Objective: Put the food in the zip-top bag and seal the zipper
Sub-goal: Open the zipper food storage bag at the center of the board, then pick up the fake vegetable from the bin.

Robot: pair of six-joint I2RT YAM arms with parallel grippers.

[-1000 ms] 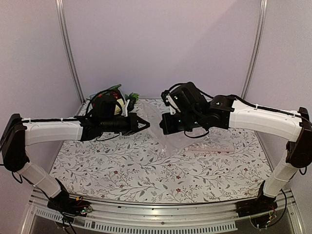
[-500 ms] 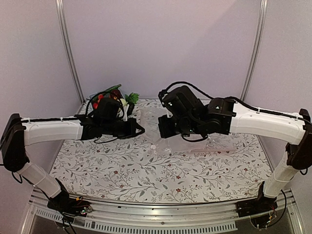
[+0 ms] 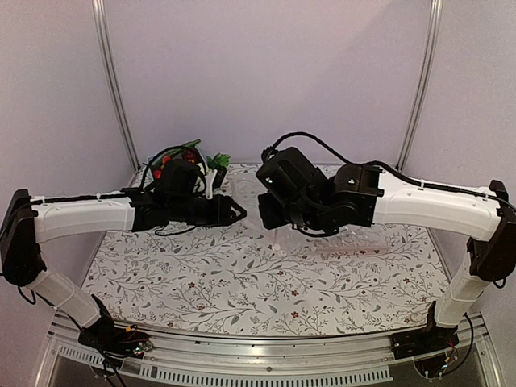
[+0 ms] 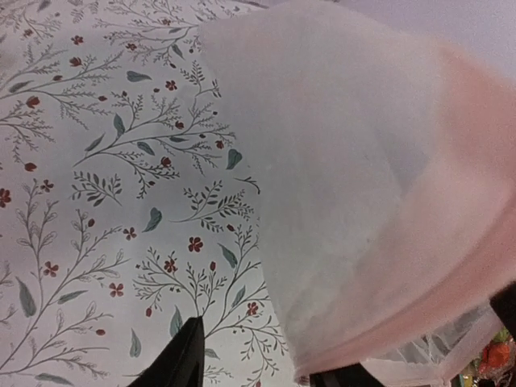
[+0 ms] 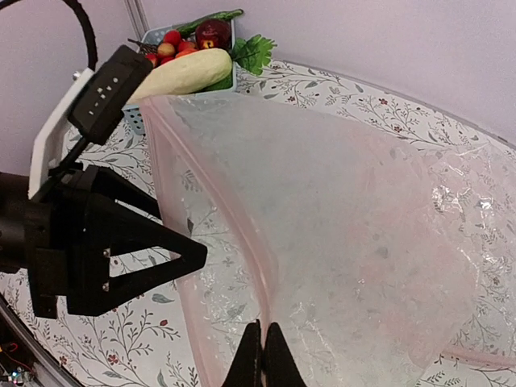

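Observation:
My right gripper [image 5: 264, 356] is shut on the pinkish zipper [image 5: 242, 242] of the zip-top bag [image 5: 339, 242] and holds the bag up off the table; it shows in the top view [image 3: 270, 216] too. My left gripper [image 4: 262, 372] is open, its jaws on either side of the bag's [image 4: 355, 185] side edge, not closed on it. In the top view it [image 3: 240, 212] sits just left of the right gripper. The cream-white vegetable [image 5: 181, 72] and the maroon piece [image 5: 212, 32] lie in the blue basket [image 5: 137, 119] at the back left.
Small red fruits [image 5: 169, 42], a green cucumber [image 5: 211, 16] and leafy greens [image 5: 254, 50] are with the basket. More crinkly clear plastic [image 5: 472, 189] lies on the flowered tablecloth [image 3: 201, 274] at the right. The left gripper's black body [image 5: 97, 242] is close beside the bag.
My right gripper has kept holding up the bag's zipper edge. My left gripper has stayed close by, its open jaws now at the bag's edge.

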